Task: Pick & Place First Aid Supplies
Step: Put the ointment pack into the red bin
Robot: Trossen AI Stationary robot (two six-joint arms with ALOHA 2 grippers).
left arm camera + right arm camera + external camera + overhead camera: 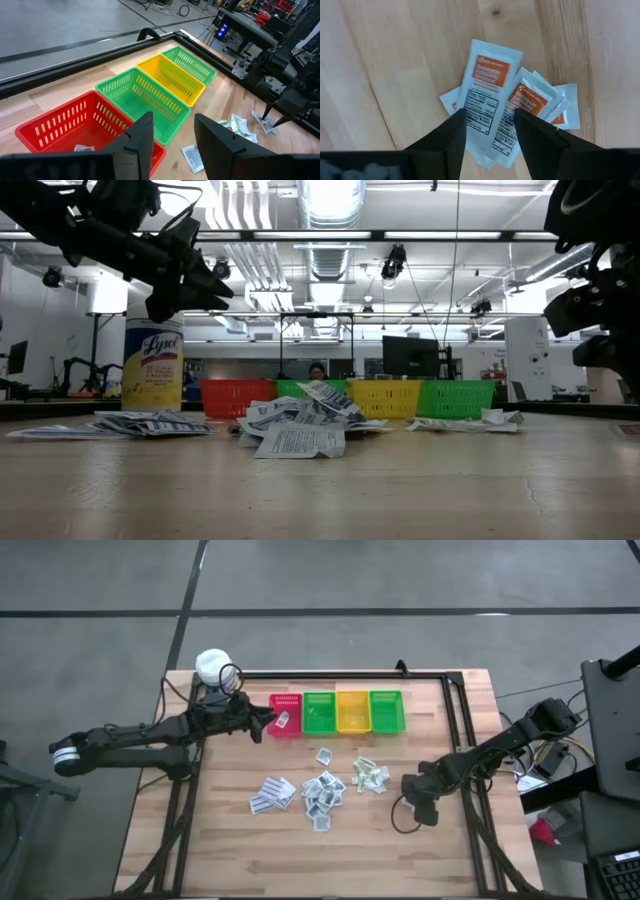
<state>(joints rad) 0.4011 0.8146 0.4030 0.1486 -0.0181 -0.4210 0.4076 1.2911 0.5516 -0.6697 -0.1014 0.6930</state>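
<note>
The first aid supplies (322, 788) lay scattered on the tabletop (230, 850) just in front of the row of bins, with one sachet (283, 721) inside the red bin (285, 716). The left hand (262, 720) hovered over that red bin, fingers (139, 142) parted and empty. The right hand (420, 802) hung farther from the bins, above a small stack of orange-printed sachets (492, 107), fingers (452, 135) spread, gripping nothing.

Bright overhead ceiling lights (330, 200) glare in low view; soft shadows.
</note>
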